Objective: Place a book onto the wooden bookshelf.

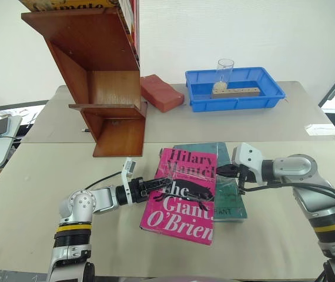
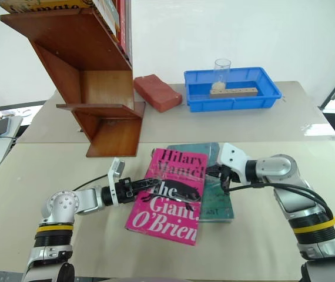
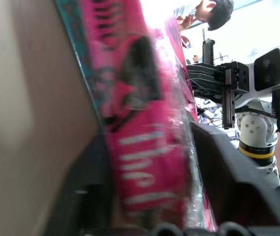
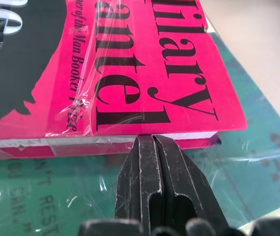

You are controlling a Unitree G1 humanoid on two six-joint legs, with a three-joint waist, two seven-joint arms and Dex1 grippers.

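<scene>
Two books on desk (image 1: pixel 285 235): pink book (image 1: pixel 182 197) clamped in left fingers (image 1: pixel 161 184), teal book (image 1: pixel 229 202) below (right fingers (image 4: pixel 154 162) together, touching pink's edge).

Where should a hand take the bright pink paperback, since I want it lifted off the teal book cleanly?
Probably by its long side edge, coming in level from the left. The bright pink paperback lies flat on the teal-green book, so only its thin edges offer opposing faces; the left hand already straddles cover and underside there.
</scene>
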